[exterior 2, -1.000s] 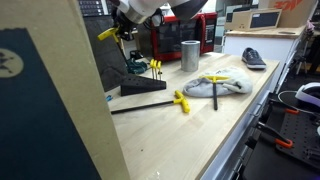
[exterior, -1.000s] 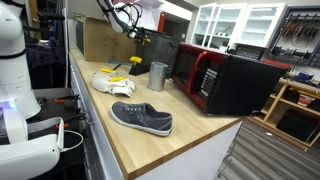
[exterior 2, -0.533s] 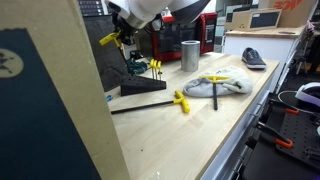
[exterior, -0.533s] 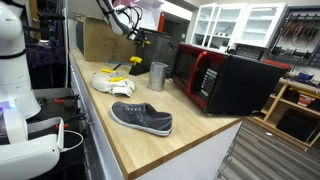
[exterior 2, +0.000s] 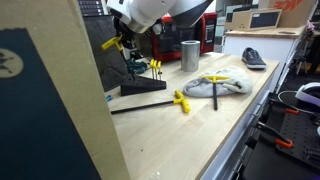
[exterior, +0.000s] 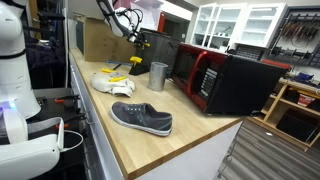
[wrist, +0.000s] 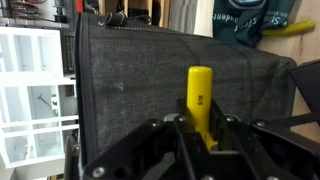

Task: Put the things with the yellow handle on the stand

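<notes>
My gripper (wrist: pixel 200 135) is shut on a yellow-handled tool (wrist: pixel 200 100); its handle sticks out between the fingers in the wrist view. In an exterior view the gripper (exterior 2: pixel 125 42) holds the tool (exterior 2: pixel 111 43) in the air above the black stand (exterior 2: pixel 143 82), which holds other yellow-handled tools (exterior 2: pixel 154 67). Another yellow-handled tool (exterior 2: pixel 180 101) lies on the wooden counter in front of the stand. A further yellow-handled tool (exterior 2: pixel 218 78) lies on the white cloth (exterior 2: pixel 215 86). In the other exterior view the gripper (exterior: pixel 135 33) is at the far end of the counter.
A metal cup (exterior 2: pixel 190 54), a red-and-black microwave (exterior: pixel 215 75) and a grey shoe (exterior: pixel 141 118) stand on the counter. A cardboard box (exterior: pixel 100 40) is at the far end. A dark fabric surface (wrist: pixel 130 90) fills the wrist view.
The gripper with the tool has shifted slightly down and toward the stand.
</notes>
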`<state>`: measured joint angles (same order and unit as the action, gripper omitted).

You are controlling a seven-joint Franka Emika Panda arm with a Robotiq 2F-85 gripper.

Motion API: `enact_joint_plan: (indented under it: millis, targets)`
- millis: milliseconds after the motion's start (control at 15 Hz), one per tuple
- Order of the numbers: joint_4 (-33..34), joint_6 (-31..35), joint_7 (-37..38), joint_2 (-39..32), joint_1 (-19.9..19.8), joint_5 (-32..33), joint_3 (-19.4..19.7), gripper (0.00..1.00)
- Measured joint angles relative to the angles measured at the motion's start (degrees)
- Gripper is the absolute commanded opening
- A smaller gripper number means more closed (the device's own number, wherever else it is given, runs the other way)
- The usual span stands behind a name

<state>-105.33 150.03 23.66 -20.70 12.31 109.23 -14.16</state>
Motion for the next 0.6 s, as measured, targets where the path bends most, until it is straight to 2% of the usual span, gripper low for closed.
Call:
enact_joint_plan:
  millis: [600]
  targets:
    - [2.23,0.00,-1.14,-0.28,0.22,1.48,-0.08,0.06]
